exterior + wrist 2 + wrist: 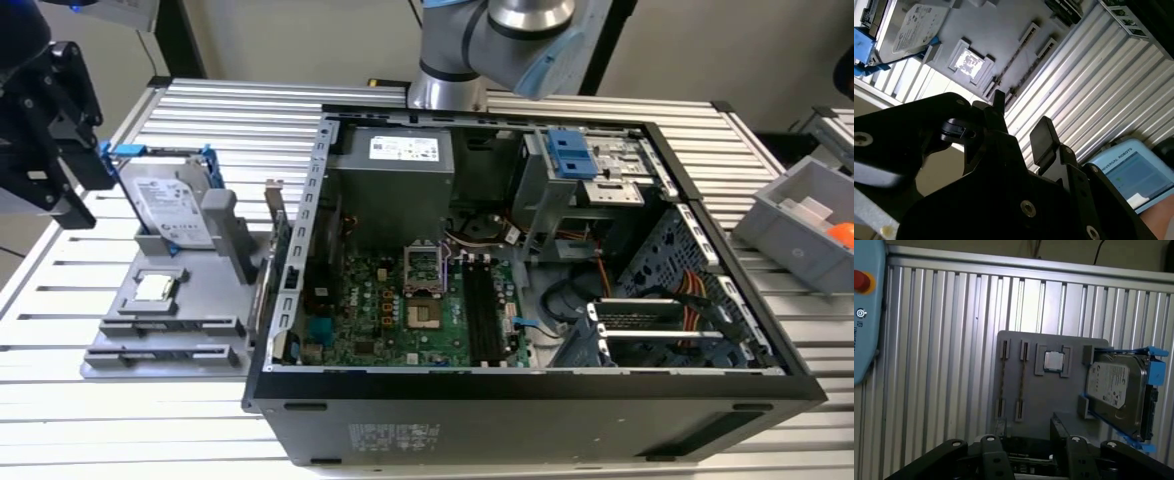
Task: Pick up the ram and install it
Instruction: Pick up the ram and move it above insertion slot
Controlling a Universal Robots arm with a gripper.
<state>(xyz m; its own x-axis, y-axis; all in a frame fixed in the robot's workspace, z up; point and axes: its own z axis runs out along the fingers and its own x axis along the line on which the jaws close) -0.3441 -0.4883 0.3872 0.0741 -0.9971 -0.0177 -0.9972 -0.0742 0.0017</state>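
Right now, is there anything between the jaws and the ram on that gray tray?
Nothing visible does. In the first wrist view the gripper hangs over the gray tray with its jaws open, and the ram stands on edge in its holders, with open air between. The chip and hard drive sit aside.
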